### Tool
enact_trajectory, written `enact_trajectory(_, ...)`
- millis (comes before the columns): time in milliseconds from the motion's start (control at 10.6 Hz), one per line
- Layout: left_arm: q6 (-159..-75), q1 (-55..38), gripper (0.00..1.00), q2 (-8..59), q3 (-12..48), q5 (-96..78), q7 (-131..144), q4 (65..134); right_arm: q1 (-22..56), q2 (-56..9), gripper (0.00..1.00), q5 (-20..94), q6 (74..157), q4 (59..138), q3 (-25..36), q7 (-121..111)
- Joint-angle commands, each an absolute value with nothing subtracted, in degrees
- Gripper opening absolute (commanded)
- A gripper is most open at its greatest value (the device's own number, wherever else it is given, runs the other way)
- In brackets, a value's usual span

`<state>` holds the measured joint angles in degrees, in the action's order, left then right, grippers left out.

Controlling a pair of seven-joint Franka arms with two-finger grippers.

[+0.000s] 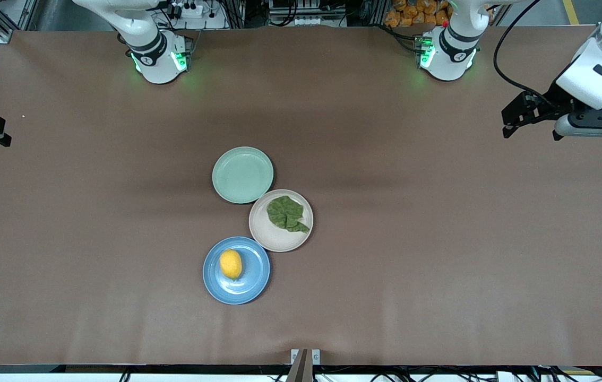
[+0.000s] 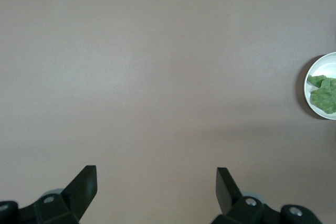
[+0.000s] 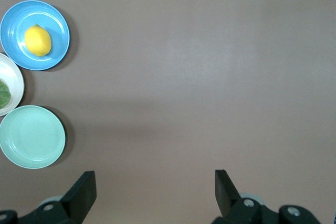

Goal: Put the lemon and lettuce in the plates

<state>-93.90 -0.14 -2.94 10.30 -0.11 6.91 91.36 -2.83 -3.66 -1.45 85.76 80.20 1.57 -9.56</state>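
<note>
The yellow lemon (image 1: 231, 263) lies on the blue plate (image 1: 256, 277), the plate nearest the front camera. The dark green lettuce (image 1: 286, 214) lies on the beige-pink plate (image 1: 274, 240), which touches the blue one. My left gripper (image 1: 530, 133) hangs open and empty over bare table at the left arm's end; its wrist view (image 2: 156, 179) shows the lettuce (image 2: 325, 93) far off. My right gripper (image 3: 155, 182) is open and empty over the right arm's end of the table, only partly in the front view. Its wrist view shows the lemon (image 3: 38, 40) on the blue plate (image 3: 16, 19).
An empty mint green plate (image 1: 242, 175) sits beside the beige-pink plate, farther from the front camera. The brown table (image 1: 439, 239) stretches bare to both ends. Both arm bases stand along the edge farthest from the front camera.
</note>
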Motion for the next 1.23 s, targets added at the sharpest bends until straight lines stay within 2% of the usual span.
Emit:
enact_trajectory(0, -91.9, 0.1, 1.0, -2.6, 10.7, 0.7, 5.6, 89.5, -3.3, -4.0, 1.0, -0.8, 85.7, 79.6, 1.2, -9.5)
enact_trajectory(1133, -90.5, 0.1, 1.0, -2.3, 10.5, 0.4, 5.7, 89.0, -3.4, -4.0, 1.0, -0.5, 83.6, 79.9, 1.4, -8.8)
